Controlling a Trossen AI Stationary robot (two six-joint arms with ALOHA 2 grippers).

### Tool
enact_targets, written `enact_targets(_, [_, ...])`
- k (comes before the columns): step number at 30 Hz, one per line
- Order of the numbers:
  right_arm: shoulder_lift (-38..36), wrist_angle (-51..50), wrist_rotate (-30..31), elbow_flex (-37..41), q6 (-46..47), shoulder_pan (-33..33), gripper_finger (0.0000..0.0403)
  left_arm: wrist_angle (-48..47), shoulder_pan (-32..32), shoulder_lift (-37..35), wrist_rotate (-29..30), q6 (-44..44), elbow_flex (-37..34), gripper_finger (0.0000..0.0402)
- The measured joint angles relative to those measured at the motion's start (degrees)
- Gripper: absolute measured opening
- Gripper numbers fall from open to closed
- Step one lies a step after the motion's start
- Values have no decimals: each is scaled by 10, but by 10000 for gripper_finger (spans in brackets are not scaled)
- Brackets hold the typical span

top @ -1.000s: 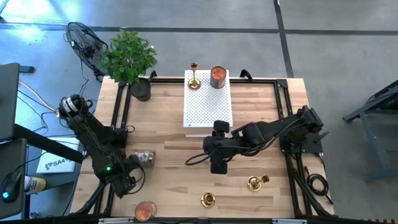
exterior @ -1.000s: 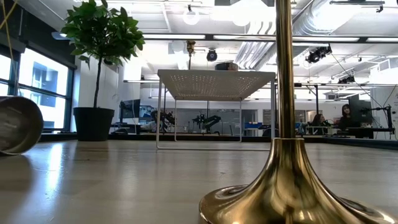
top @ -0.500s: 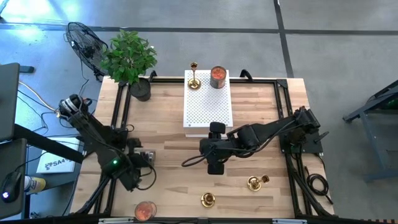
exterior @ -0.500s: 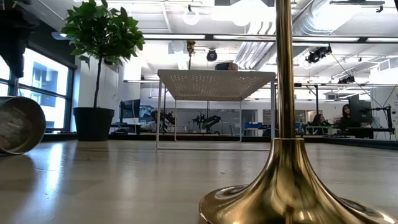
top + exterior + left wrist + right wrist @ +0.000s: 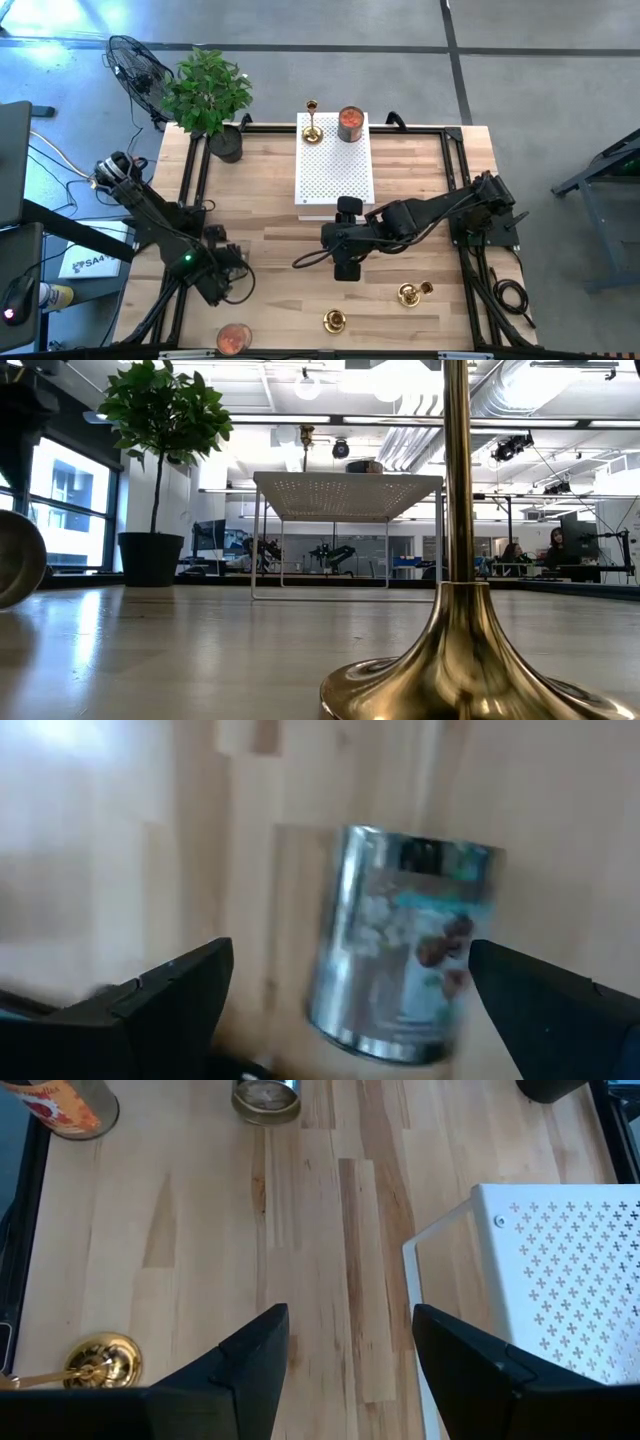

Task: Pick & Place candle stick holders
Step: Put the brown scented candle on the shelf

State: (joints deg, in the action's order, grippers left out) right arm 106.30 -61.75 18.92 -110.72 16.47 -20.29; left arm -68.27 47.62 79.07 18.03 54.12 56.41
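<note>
The wooden table (image 5: 280, 180) is carrying a white perforated block (image 5: 335, 160). One candle stick holder (image 5: 312, 122) is standing on the block's far corner, two others (image 5: 335, 321) (image 5: 410, 294) standing well short of it. The left gripper (image 5: 340, 1010), spread wide and empty, is hovering over a tin can (image 5: 405, 945) and may be grabbing the wrong thing; the right gripper (image 5: 350, 1370) is hanging half-open and empty beside the block.

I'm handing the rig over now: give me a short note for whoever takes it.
Left gripper: jaws open, empty, over a tin lying on the table's left side.
Right gripper: jaws open, empty, mid-table by the white rack.
Holders: one upright on the rack's far-left corner; one upright at the near edge; one upright to its right.
Done: one on the rack. Left: two.
</note>
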Motion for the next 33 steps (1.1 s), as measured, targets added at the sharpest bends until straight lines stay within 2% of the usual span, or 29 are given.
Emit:
enact_targets(3, [0,0,0,0,0,0,208,4,0,0,-23,2,0,397])
enact_targets(9, [0,0,0,0,0,0,208,22,0,0,5,2,-1,397])
enact_targets(14, [0,0,-1,0,1,0,208,65,0,0,-19,2,-21,397])
enact_targets(19, [0,0,-2,0,1,0,208,119,0,0,-55,2,-63,397])
enact_targets(28, [0,0,0,0,0,0,208,309,0,0,-71,2,-183,397])
enact_targets(33, [0,0,0,0,0,0,208,316,0,-3,-87,21,-215,396])
